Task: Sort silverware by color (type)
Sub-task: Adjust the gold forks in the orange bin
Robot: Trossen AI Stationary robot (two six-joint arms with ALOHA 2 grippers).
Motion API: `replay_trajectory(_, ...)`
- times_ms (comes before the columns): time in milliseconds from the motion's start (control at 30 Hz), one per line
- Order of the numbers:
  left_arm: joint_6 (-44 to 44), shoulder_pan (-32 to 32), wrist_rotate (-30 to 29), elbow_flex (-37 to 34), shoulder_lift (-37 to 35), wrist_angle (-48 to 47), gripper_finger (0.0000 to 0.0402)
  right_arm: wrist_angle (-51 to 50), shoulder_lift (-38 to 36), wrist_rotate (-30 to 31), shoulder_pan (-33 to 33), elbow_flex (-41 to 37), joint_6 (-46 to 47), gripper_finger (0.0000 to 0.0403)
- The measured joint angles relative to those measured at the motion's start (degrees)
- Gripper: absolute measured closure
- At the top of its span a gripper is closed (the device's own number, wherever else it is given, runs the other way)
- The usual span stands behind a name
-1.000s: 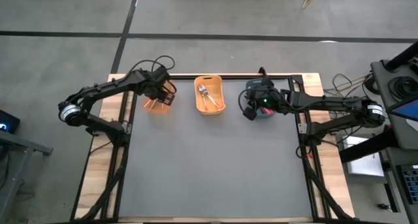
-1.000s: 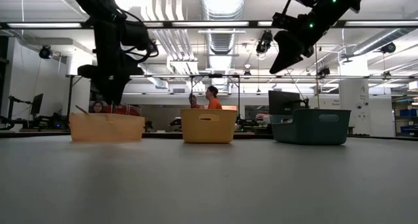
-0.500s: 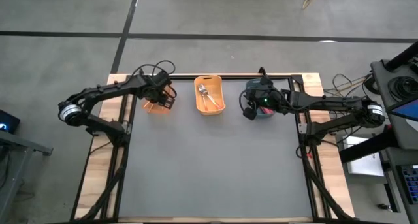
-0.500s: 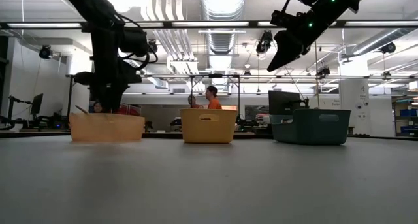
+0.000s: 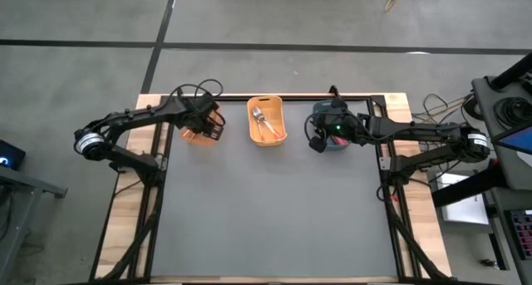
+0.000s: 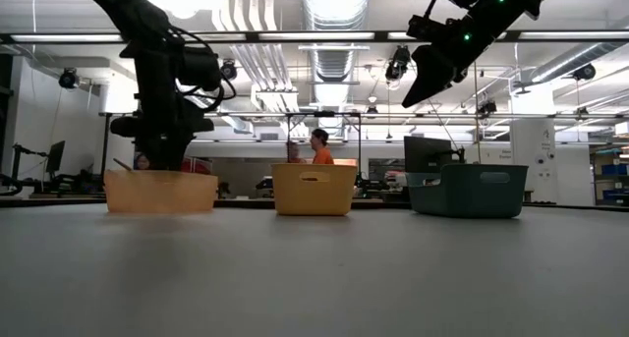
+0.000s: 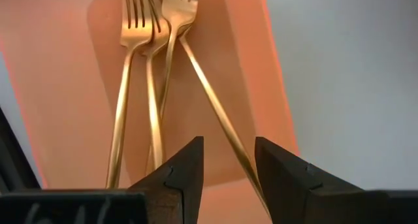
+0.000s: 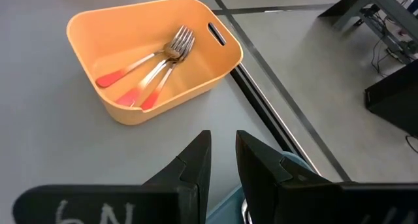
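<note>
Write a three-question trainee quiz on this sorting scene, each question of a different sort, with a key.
1. True or false: the left gripper is clamped on a fork.
2. Multiple choice: the forks in the yellow bin have (A) all-gold bodies, (B) red-pink handles, (C) black handles.
3. Fill in: the right gripper hangs above the ____ bin.

Key
1. False. Its fingers stand apart with nothing between them, above the gold forks in the orange bin.
2. B.
3. Dark teal.
</note>
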Motion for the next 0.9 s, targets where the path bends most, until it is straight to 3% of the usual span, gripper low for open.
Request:
replay_trajectory(667,-1.31,0.0,0.07,-3.93,0.0,4.54,0.0284,0.37,0.0,0.0,0.0,0.07,-0.22,0.0339)
replay_trajectory(900,-1.31,0.0,0.09,-3.84,0.0,4.6,0.0308,0.37,0.0,0.0,0.0,0.07,-0.22,0.0339)
